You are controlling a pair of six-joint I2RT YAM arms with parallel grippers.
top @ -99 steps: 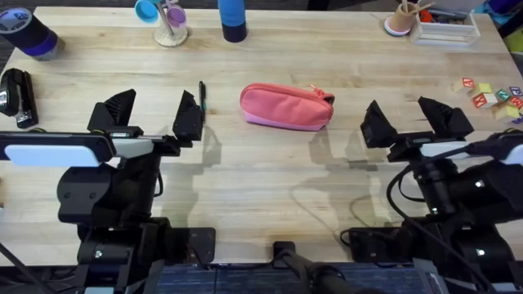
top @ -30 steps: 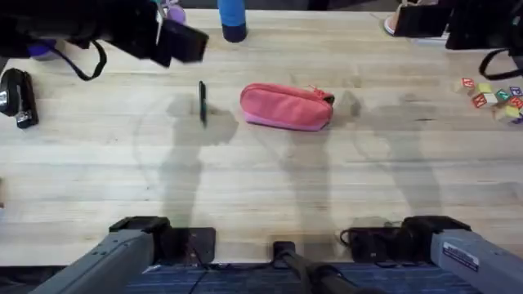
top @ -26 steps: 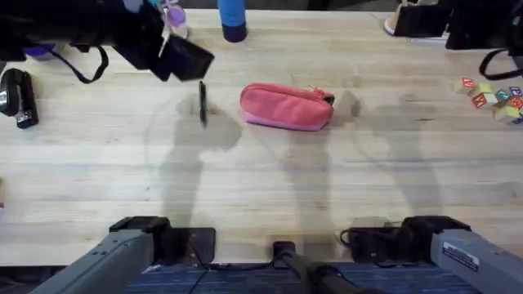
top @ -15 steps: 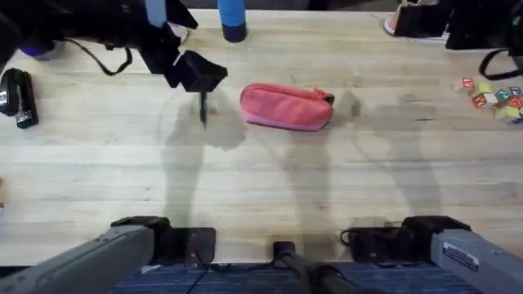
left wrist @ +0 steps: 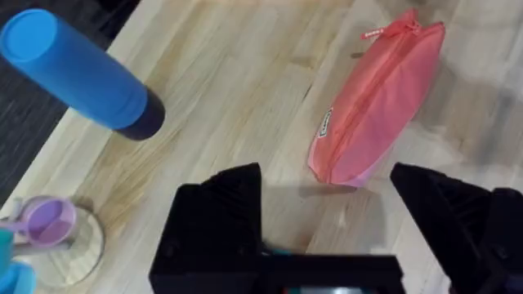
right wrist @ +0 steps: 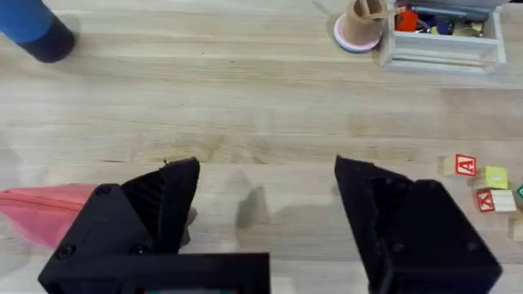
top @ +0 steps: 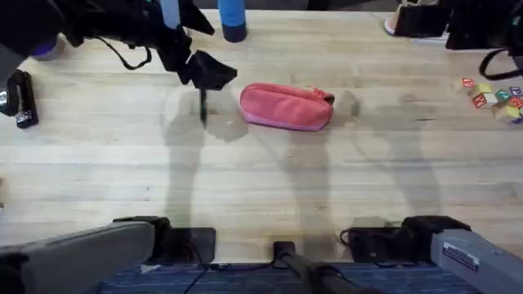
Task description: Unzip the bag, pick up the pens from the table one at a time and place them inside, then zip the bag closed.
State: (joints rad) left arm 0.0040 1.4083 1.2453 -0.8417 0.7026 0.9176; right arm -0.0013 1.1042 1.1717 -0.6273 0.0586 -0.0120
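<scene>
At nine o'clock on the table (top: 270, 175) lay the black stapler (top: 18, 96), well clear of my work. My left gripper (left wrist: 331, 216) hung with jaws spread wide, high over the table, the coral pouch (top: 285, 107) beside the dark pen at three o'clock, zipper closed. I judged the unzipping not yet begun; next I'd need the zipper pull (left wrist: 372, 33) at the pouch's far end. The blue cylinder (top: 232, 18) stood at twelve, not in the way. My right gripper (right wrist: 265, 204) was open too, holding nothing, toy blocks (top: 493, 94) far right
</scene>
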